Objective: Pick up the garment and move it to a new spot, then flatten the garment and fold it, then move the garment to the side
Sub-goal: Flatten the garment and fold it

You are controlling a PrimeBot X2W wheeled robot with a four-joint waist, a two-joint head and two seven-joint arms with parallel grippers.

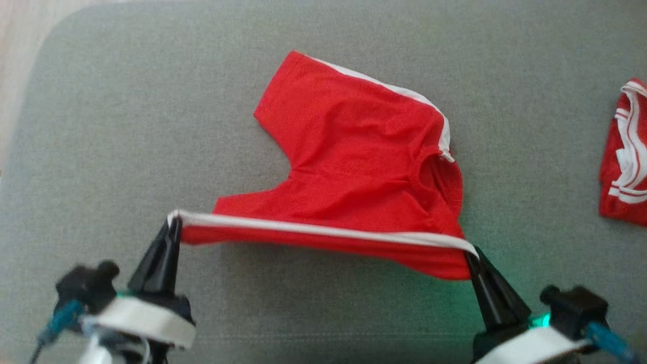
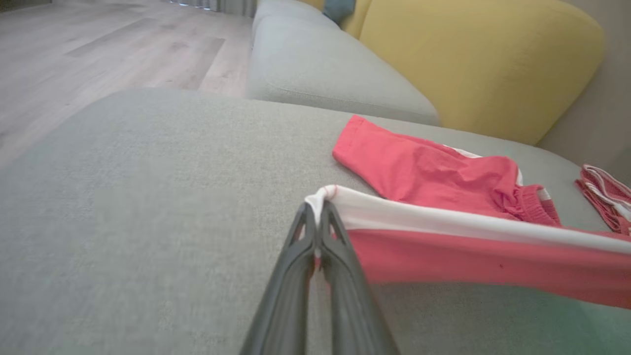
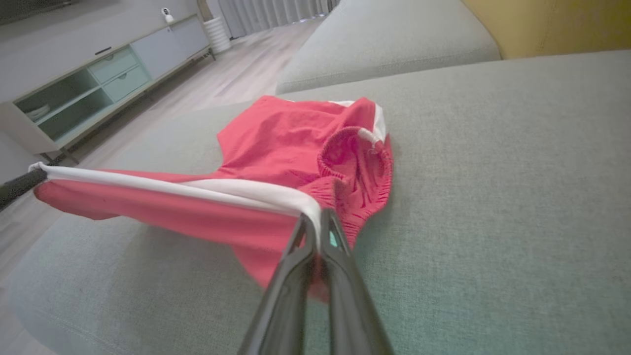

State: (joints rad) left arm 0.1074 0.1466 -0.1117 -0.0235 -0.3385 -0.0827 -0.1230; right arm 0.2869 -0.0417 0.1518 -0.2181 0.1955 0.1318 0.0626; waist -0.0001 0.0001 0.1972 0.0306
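Seemingly two garments, two hands

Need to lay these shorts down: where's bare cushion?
Widest bare patch: grey fabric sofa cushion left of the red mesh shorts, out to its rounded corner. A narrower strip lies between the shorts and the second red-and-white garment; that right edge is crowded.

No legible text or labels anywhere.
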